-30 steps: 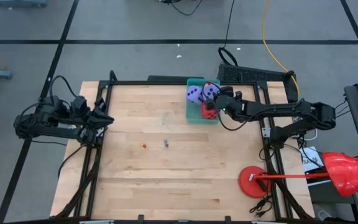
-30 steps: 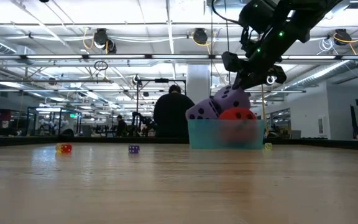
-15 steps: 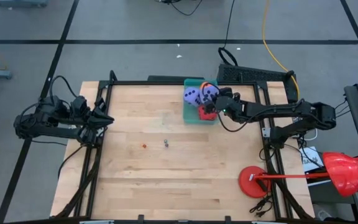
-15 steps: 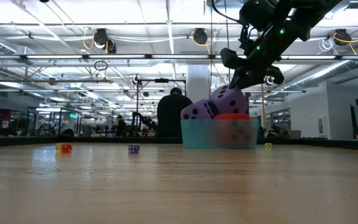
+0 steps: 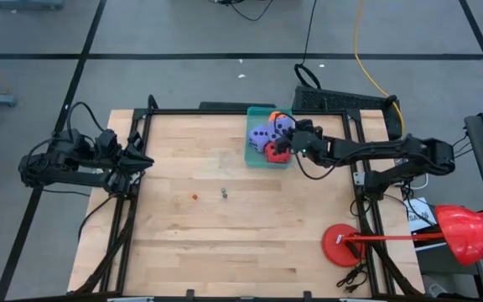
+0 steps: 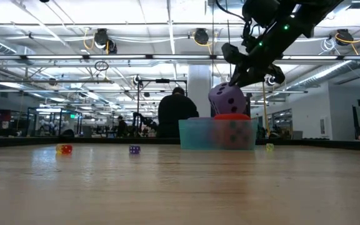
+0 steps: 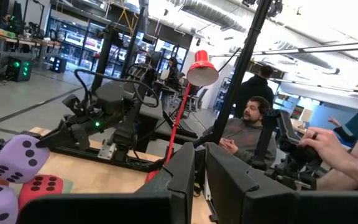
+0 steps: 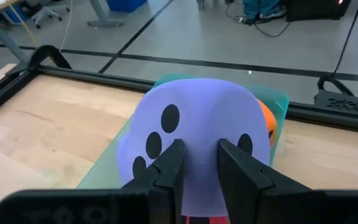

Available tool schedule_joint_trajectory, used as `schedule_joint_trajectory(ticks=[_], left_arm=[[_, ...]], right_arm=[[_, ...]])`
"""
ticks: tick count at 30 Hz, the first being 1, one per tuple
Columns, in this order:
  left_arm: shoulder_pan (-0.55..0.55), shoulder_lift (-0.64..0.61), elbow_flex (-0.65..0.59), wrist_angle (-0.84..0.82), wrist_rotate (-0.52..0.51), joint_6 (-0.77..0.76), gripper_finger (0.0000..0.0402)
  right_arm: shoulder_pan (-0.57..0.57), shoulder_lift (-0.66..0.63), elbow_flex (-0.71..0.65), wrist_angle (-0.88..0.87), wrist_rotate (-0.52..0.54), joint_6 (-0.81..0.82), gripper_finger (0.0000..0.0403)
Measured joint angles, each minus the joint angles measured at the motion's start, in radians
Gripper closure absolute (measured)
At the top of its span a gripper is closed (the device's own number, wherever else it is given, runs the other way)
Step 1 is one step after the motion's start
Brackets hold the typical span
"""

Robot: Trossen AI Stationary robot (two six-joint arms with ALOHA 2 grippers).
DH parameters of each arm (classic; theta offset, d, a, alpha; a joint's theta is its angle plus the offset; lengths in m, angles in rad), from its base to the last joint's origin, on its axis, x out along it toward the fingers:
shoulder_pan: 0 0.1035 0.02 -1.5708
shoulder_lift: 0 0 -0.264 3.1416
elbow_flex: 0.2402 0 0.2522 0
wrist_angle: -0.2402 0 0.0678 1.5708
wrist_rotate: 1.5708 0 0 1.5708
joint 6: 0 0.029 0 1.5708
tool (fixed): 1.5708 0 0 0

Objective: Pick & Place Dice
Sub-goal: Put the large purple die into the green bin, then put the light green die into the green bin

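Tabletop: right gripper point(image 8: 196, 163) gripping purple die point(image 8: 197, 127)

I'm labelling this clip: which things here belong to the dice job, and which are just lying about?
Job:
- lavender die pinched by right gripper
- second lavender die, red die and orange die in teal tray

Lying about:
- tiny dice mid-table
- red lamp
- left gripper, parked

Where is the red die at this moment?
In the high view the red die lies in the teal tray at the table's far edge, right of centre, beside the purple dice and under the right gripper.
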Motion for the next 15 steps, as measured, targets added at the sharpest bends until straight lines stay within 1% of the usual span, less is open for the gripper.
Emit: schedule_joint_trajectory(ticks=[3,10,15], left_arm=[[0.0,0.0,0.0,0.0,0.0,0.0,0.0355],[0.0,0.0,0.0,0.0,0.0,0.0,0.0355],[0.0,0.0,0.0,0.0,0.0,0.0,0.0355]], right_arm=[[0.0,-0.007,0.0,0.006,-0.014,0.0,0.0316],[0.004,-0.02,0.0,0.005,-0.015,0.001,0.0257],[0.013,-0.02,0.0,0.007,-0.015,0.001,0.0228]])
